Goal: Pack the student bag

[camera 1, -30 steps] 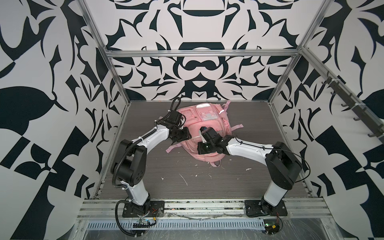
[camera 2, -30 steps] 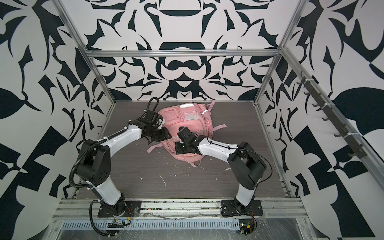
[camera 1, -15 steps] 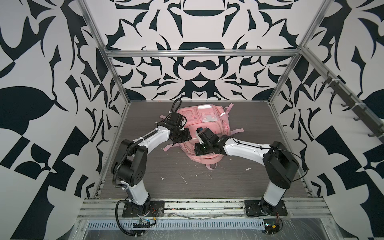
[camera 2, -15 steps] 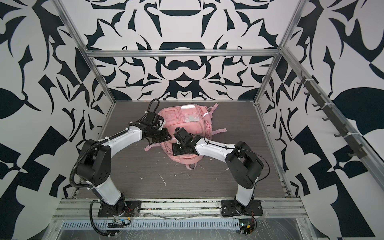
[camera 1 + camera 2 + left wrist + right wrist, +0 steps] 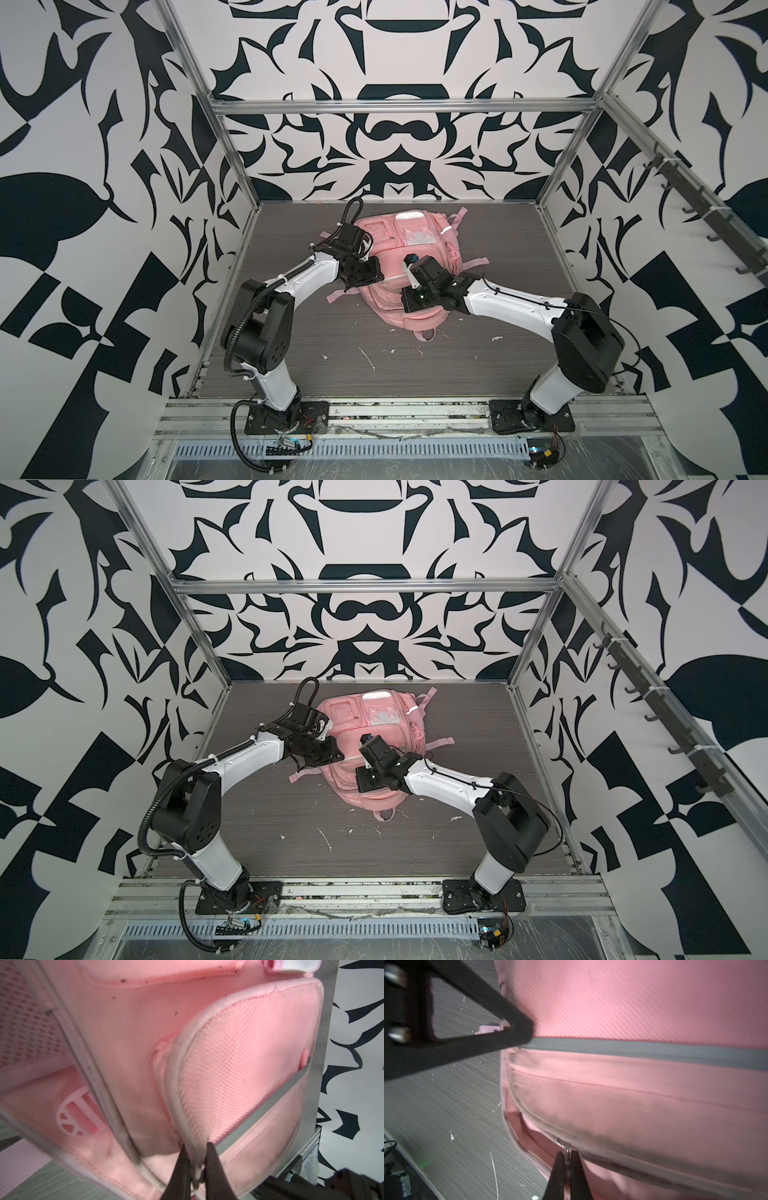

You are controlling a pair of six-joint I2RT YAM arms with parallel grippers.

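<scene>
The student bag (image 5: 419, 253) (image 5: 386, 729), a soft pink backpack, lies on the grey table towards the back in both top views. My left gripper (image 5: 376, 276) (image 5: 197, 1153) is at its left side, shut on the pale piped edge (image 5: 187, 1084) of a mesh pocket. Near the bag's front end, my right gripper (image 5: 409, 303) (image 5: 568, 1155) is shut on a metal zip pull (image 5: 566, 1147). A grey reflective strip (image 5: 654, 1051) crosses the bag between the two grippers. One of the left gripper's fingers (image 5: 488, 1041) shows in the right wrist view, touching that strip's end.
Pink straps trail onto the table at the bag's left (image 5: 345, 295) and right (image 5: 476, 262). White scraps (image 5: 368, 357) litter the table in front of the bag. Patterned walls and metal posts close in three sides; a hook rail (image 5: 706, 216) runs along the right wall.
The left gripper's jaws have closed onto the bag's piped edge. The right gripper, still holding the zip pull, has shifted slightly to the right, and the bag has shifted a little.
</scene>
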